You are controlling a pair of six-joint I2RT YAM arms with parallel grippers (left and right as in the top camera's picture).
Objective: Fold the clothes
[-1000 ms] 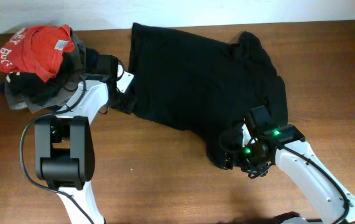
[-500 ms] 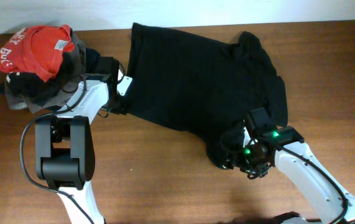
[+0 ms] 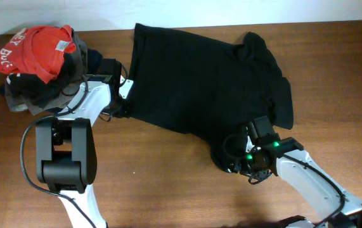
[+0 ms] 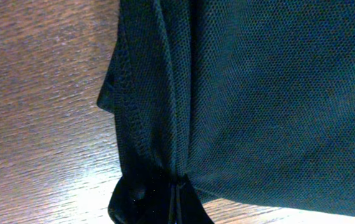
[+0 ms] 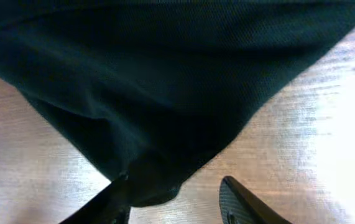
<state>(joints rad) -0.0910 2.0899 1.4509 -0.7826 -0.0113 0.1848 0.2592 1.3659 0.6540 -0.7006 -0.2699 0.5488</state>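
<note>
Black shirt, spread crosswise, hem probably left

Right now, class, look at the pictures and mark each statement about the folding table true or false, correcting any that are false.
1. The left gripper is shut on the black shirt at its edge. True.
2. The right gripper is clamped shut. False: its fingers stand apart, with a corner of the black shirt between them.
3. The red shirt tops the pile beside the left arm. True.
4. The black shirt is folded into a neat square. False: it lies spread out on the table, not yet folded.
</note>
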